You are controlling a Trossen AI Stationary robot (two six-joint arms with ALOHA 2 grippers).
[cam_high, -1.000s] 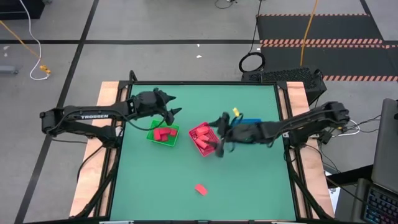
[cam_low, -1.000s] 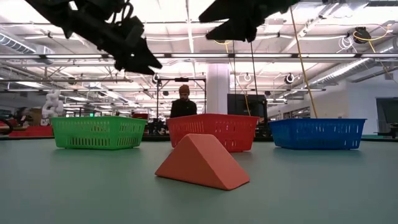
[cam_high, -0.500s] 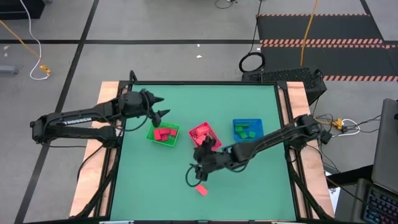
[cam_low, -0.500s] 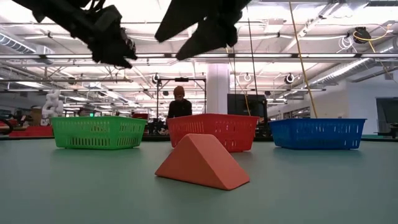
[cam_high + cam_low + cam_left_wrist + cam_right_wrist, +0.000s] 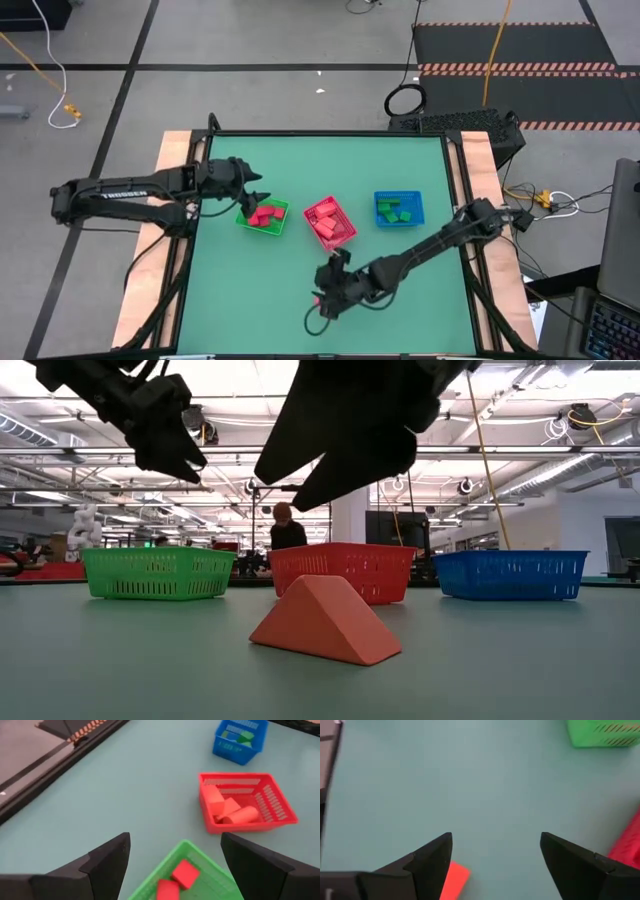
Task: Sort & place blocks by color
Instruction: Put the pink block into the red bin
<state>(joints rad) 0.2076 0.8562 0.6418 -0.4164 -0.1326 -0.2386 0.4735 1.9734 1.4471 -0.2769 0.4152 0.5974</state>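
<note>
One salmon block [image 5: 319, 299] lies loose on the counter [image 5: 250, 290], near its front edge. Our right tool [image 5: 322, 305] hovers open above it; we should centre, descend, then close. Our left tool [image 5: 258, 192] waits open above the green basket [image 5: 281, 221].

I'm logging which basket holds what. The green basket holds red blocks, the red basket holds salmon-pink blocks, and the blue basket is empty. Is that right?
Not quite. The blue basket is not empty: the high view shows dark green blocks in it. The rest stands: red blocks lie in the green basket and salmon-pink blocks in the red basket.
</note>
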